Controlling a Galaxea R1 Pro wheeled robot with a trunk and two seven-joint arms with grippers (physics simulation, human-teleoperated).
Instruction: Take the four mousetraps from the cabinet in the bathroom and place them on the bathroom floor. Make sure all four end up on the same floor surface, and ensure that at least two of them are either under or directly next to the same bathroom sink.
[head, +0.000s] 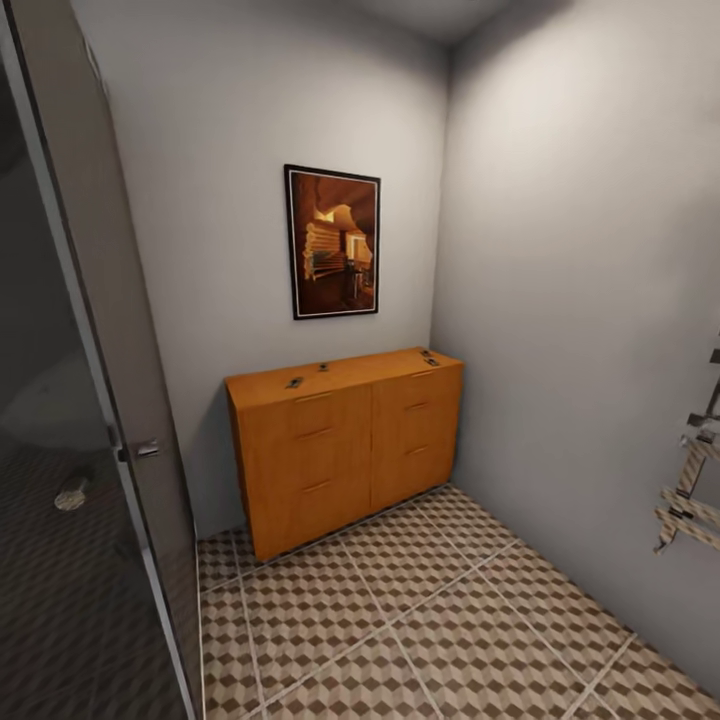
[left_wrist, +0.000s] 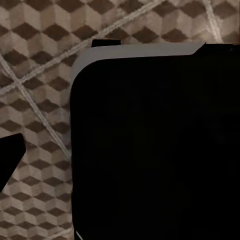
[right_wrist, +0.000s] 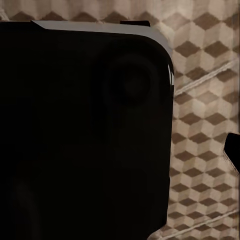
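Wrist views from both arms look down past a large black rounded body (left_wrist: 155, 145) with a grey top edge, and the same kind of dark body (right_wrist: 82, 130) blocks most of the right one. Beyond them lies the bathroom floor (left_wrist: 35, 100) with its brown and beige cube tiles. No fingers can be made out in either view, so I cannot tell how far either claw is open or whether it holds anything.

Head view, further out: the tiled floor runs to the cabinet (head: 345, 445), orange-brown with slim handles, standing against the back wall in the corner, well apart from the arms. Small dark mousetraps (head: 294, 382) lie on its top, one near the left end, one (head: 323, 367) just behind it, and others (head: 429, 357) near the right end. Above hangs a framed picture (head: 333, 241). A glass door (head: 95, 400) stands at the left.
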